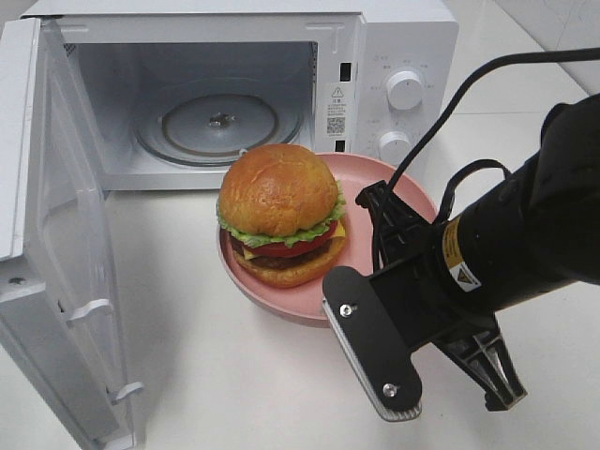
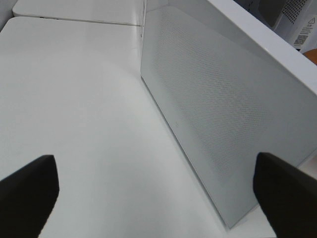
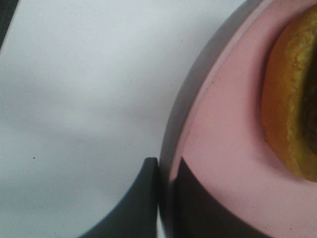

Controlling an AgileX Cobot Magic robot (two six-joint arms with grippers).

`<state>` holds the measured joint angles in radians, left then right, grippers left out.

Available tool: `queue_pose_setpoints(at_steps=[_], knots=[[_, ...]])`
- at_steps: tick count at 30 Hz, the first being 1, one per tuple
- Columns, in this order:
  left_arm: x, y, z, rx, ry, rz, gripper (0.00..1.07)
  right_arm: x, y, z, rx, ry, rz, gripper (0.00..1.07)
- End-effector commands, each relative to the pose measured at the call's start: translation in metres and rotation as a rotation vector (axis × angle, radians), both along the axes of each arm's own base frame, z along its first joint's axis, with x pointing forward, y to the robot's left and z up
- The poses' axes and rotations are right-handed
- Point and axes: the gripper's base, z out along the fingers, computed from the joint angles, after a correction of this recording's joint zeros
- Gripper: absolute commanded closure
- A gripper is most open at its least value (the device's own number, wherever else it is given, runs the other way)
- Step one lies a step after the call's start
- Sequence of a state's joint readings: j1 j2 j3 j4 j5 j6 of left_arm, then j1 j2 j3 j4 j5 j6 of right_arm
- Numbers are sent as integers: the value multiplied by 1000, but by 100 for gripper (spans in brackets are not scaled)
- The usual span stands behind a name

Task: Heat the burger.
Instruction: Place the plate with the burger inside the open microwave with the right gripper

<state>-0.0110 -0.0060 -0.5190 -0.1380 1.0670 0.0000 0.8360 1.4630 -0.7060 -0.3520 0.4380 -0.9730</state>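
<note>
A: At frame centre, exterior view: counts?
B: One burger (image 1: 279,214), one pink plate (image 1: 380,183), one microwave (image 1: 403,37), its door (image 1: 56,234) swung open at left.
A: Arms?
B: Right arm (image 1: 525,225) enters from lower right, angled down. Right jaws clenched on the plate's rim. Left jaws spread wide over the counter (image 2: 74,124), beside the door.
A: Burger?
B: Upright on the plate, just before the microwave opening. Glossy bun, lettuce, tomato, cheese, patty.
</note>
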Motion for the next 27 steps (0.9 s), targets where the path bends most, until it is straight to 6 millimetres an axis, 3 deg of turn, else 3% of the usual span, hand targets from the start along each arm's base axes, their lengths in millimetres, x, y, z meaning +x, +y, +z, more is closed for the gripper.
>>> queue_pose_setpoints(at_steps=[1, 27], knots=[[-2, 0, -1, -3, -14, 1, 7, 8, 4, 9, 68, -34, 40, 107], [-2, 0, -1, -3, -14, 1, 7, 29, -1, 13, 200, -95, 69, 107]])
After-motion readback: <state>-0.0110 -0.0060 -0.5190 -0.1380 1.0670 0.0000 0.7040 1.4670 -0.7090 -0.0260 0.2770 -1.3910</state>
